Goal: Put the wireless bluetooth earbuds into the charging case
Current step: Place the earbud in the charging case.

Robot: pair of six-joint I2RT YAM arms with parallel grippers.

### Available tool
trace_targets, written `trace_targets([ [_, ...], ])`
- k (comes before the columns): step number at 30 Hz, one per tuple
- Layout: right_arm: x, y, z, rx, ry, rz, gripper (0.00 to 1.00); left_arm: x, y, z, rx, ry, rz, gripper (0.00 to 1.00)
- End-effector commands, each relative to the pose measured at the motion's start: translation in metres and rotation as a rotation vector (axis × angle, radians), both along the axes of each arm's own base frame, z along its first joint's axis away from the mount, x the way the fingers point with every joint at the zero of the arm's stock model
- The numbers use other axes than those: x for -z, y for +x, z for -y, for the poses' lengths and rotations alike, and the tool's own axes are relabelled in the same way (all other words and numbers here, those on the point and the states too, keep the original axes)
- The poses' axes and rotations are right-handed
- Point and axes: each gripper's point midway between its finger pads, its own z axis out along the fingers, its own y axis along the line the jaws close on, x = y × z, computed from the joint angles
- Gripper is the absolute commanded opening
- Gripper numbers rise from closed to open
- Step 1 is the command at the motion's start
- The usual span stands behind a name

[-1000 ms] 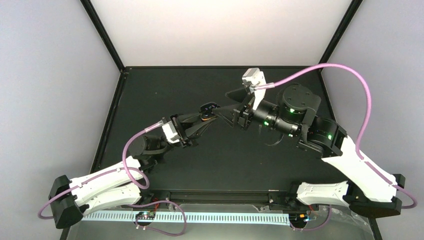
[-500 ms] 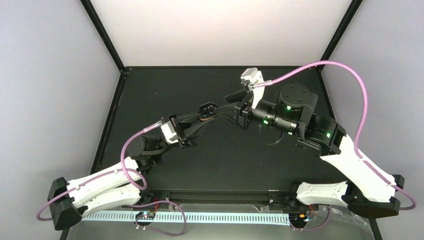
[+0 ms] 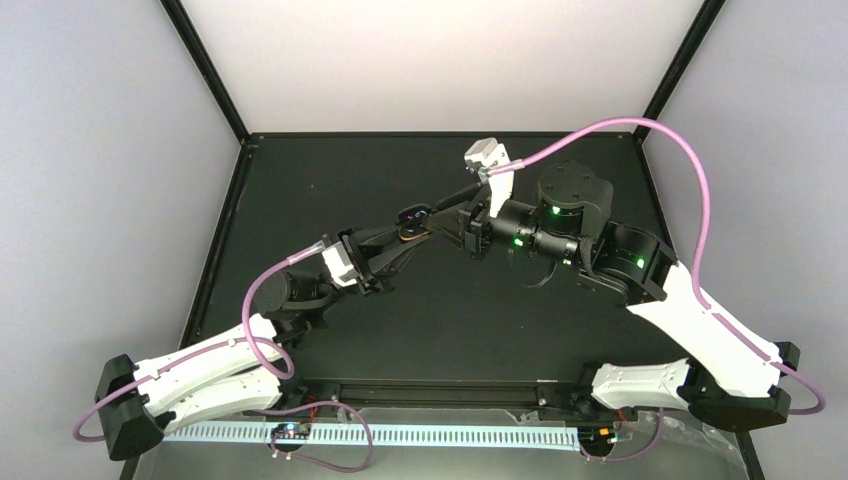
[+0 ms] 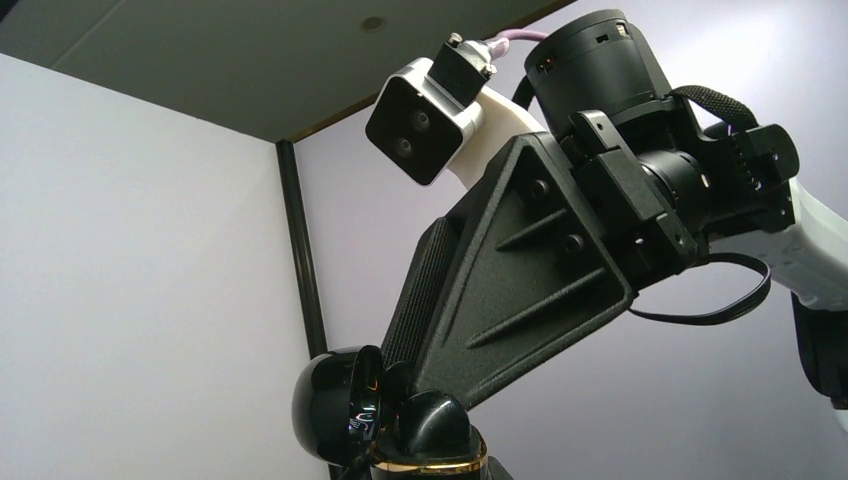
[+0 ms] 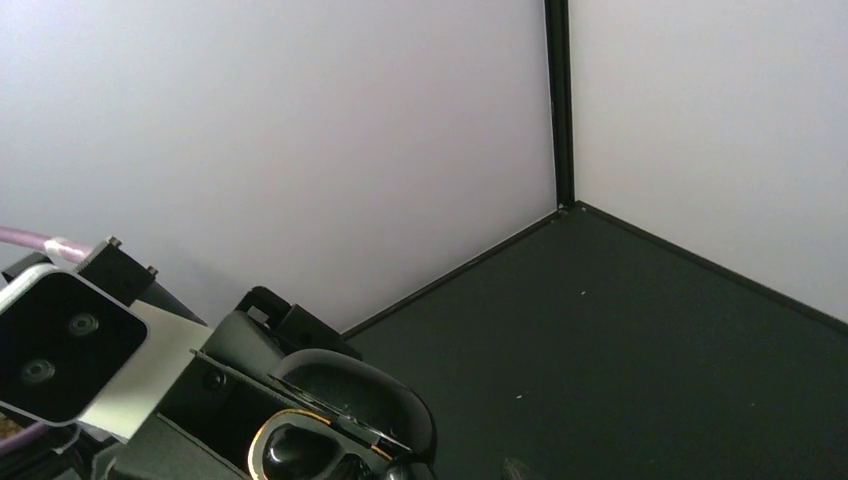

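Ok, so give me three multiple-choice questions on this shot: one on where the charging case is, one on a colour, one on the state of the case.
1. Where is the charging case?
A. Held up in the left gripper, above the table
B. Lying flat by the back wall
C. Resting on the right arm's base

2. What colour is the cable looping off each arm?
A. Green
B. Purple
C. Yellow

3. How is the case's lid?
A. Shut flat
B. Taken off and laid aside
C. Open

Answers:
1 A, since the top view shows the case at the left arm's fingertips, clear of the tabletop.
2 B, since both loops show pinkish purple in the top view.
3 C, since the right wrist view shows the lid raised behind the gold rim of the opening.
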Motion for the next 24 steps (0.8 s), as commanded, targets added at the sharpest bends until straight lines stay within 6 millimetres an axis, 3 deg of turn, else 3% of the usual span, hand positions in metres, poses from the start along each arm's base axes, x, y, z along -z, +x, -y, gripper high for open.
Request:
trace_targets([
  [1,-0.009,-0.002,0.006,0.004,0.013,0.001,0.34,-0.018,-0.003,-0.009,-0.021,-0.044,0.022,0.02],
  [6,-0.009,-0.002,0.008,0.012,0.016,-0.003,0.34,-0.017,0.001,-0.008,-0.039,-0.04,0.01,0.02],
  [10,-0.011,0.001,0.012,0.033,0.025,0.005,0.49,-0.016,0.002,-0.007,-0.037,-0.037,0.005,0.02],
  [13,-0.017,0.001,0.015,0.044,0.042,0.017,0.53,-0.015,0.001,-0.007,-0.032,-0.038,0.002,0.02],
  [24,-0.024,-0.006,0.008,-0.026,0.06,0.026,0.42,-0.014,0.0,-0.006,-0.012,-0.037,-0.006,0.02],
])
